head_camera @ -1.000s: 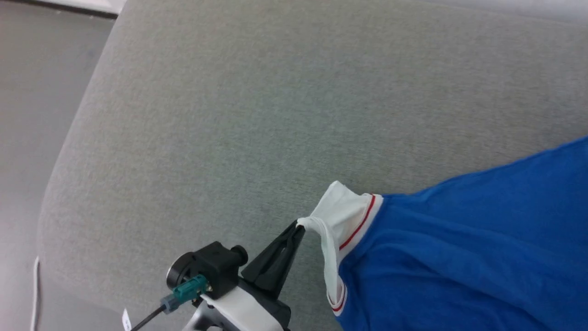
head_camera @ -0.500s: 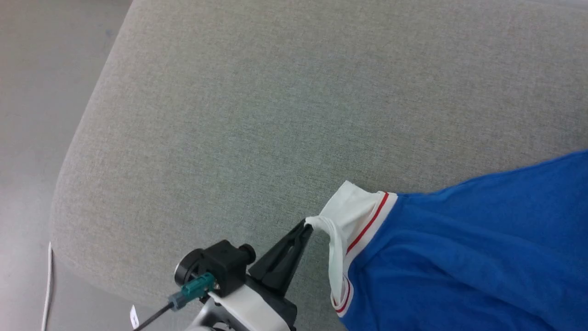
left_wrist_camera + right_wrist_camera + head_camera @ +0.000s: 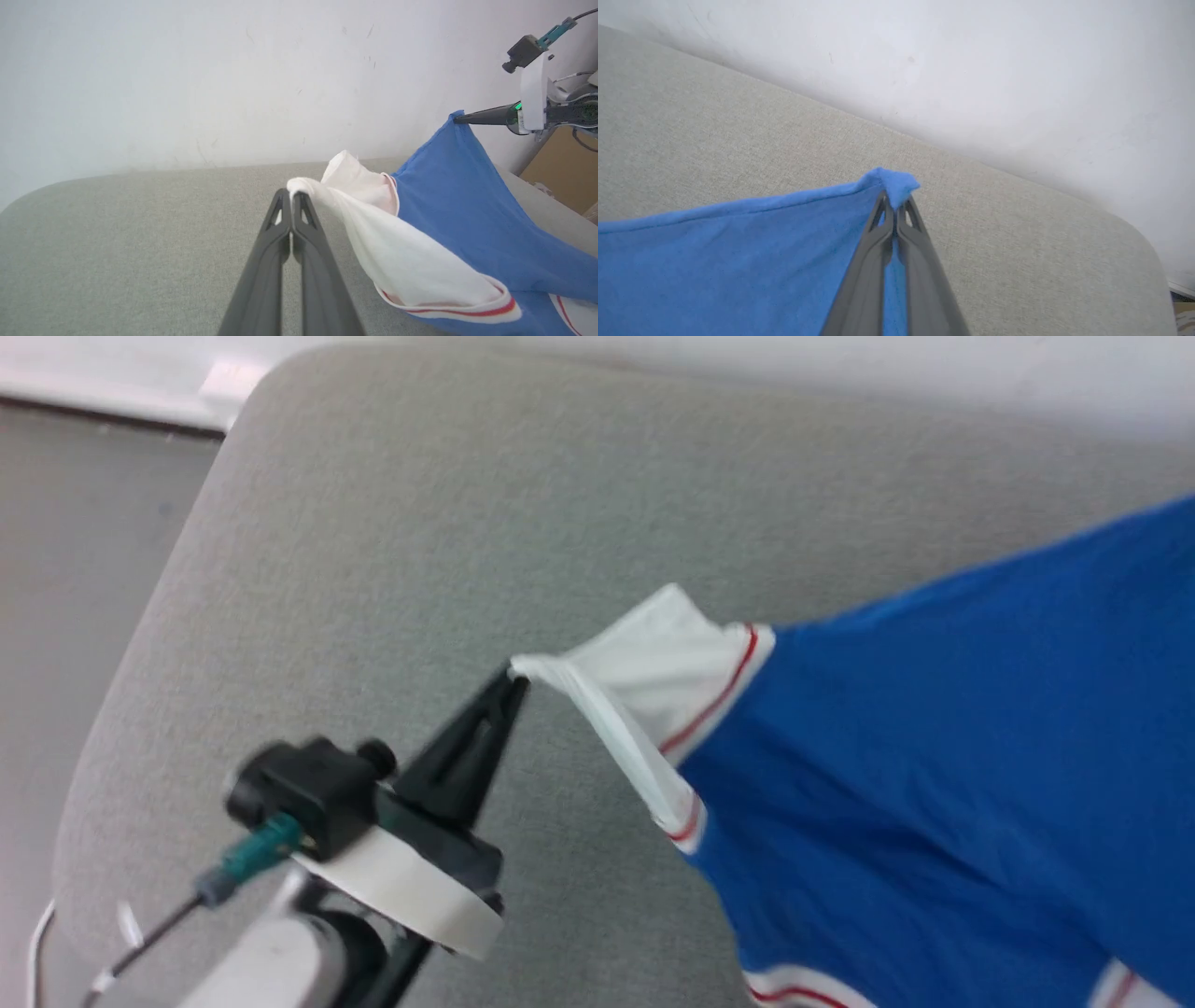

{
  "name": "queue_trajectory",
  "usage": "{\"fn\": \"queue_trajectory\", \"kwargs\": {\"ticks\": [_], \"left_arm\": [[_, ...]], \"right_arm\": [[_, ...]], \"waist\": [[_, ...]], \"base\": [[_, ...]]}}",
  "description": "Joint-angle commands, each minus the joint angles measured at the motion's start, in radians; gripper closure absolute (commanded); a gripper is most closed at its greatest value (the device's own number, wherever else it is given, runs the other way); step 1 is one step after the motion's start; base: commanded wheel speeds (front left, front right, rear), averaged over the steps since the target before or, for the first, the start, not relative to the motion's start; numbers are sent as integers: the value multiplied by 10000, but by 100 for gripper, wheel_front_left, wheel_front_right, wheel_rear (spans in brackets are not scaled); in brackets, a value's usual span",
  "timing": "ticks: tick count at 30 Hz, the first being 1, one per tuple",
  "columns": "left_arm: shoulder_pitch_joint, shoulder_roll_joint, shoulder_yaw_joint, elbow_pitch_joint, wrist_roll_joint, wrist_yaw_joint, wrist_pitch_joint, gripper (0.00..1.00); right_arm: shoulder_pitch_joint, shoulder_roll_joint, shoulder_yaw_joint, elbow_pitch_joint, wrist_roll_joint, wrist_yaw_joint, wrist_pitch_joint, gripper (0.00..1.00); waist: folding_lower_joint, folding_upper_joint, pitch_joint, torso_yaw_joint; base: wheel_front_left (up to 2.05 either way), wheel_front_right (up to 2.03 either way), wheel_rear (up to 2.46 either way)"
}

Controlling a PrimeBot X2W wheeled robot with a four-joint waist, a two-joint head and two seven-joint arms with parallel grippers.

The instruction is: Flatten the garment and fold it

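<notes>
Right gripper: fingers pressed together, no gap at tips. Tips pinch corner of blue garment; small tuft of cloth pokes out past tips on far side. Hemmed edge runs taut from pinched corner off to left. Blue cloth spreads on near side of that edge, left of fingers; thin strip shows between finger shafts. Grey woven surface lies beneath, visible to right and beyond garment, with rounded corner at right. White wall rises at surface's far edge, faintly scuffed.
</notes>
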Motion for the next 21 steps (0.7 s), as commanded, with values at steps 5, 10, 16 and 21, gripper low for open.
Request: {"fn": "queue_trajectory", "kwargs": {"ticks": [5, 10, 16, 21], "left_arm": [[-828, 589, 813, -656, -54, 40, 230, 100], [-1648, 1015, 1639, -1049, -268, -8, 315, 100], [-2616, 1435, 2470, -1333, -342, -41, 314, 100], [-3722, 1676, 3195, -1531, -490, -4, 378, 100]], "right_arm": [[-441, -153, -271, -806, 254, -9, -874, 100], [-693, -187, -316, -1754, 417, -9, -1398, 100], [-955, -239, -346, -2810, 451, -9, -1479, 100], [-1220, -152, -674, -3625, 525, -9, -1164, 100]], "waist": [[-1, -1, -1418, -1336], [-1, -1, -2069, -1922], [-1, -1, -2458, -2413], [-1, -1, -2525, -2775]], "base": [[0, 0, 0], [0, 0, 0], [0, 0, 0], [0, 0, 0]]}}
